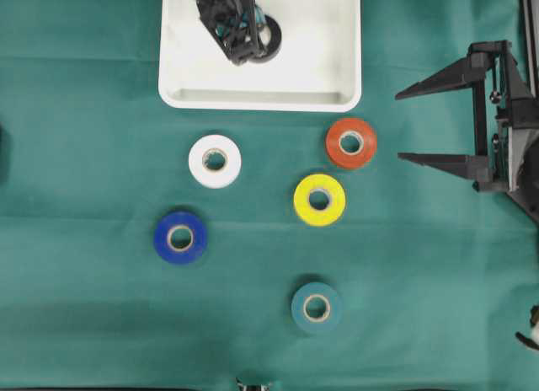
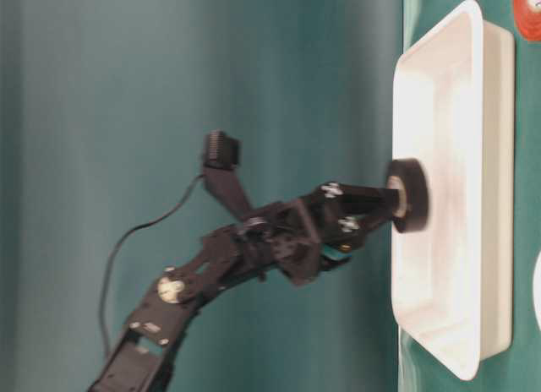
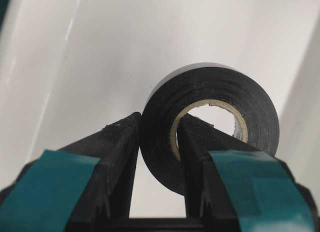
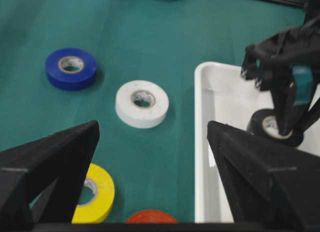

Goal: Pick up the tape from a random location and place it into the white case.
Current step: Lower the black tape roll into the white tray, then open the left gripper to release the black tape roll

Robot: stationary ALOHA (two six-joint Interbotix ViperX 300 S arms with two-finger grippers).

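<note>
A black tape roll (image 1: 269, 39) is inside the white case (image 1: 261, 99) at the top of the overhead view, low over its floor. My left gripper (image 1: 253, 47) is shut on it. In the left wrist view one finger (image 3: 117, 142) presses the roll's outer wall and the other passes through its cardboard core; the tape (image 3: 220, 89) stands against the case floor (image 3: 100, 52). The table-level view shows the tape (image 2: 412, 195) within the case (image 2: 456, 54). My right gripper (image 1: 399, 126) hangs open at the right, holding nothing.
Several other tape rolls lie on the green cloth below the case: white (image 1: 215, 161), orange (image 1: 351, 142), yellow (image 1: 319, 200), blue (image 1: 180, 237) and teal (image 1: 317, 307). The right wrist view shows the white roll (image 4: 142, 103), the blue roll (image 4: 71, 68) and the case rim (image 4: 200, 142).
</note>
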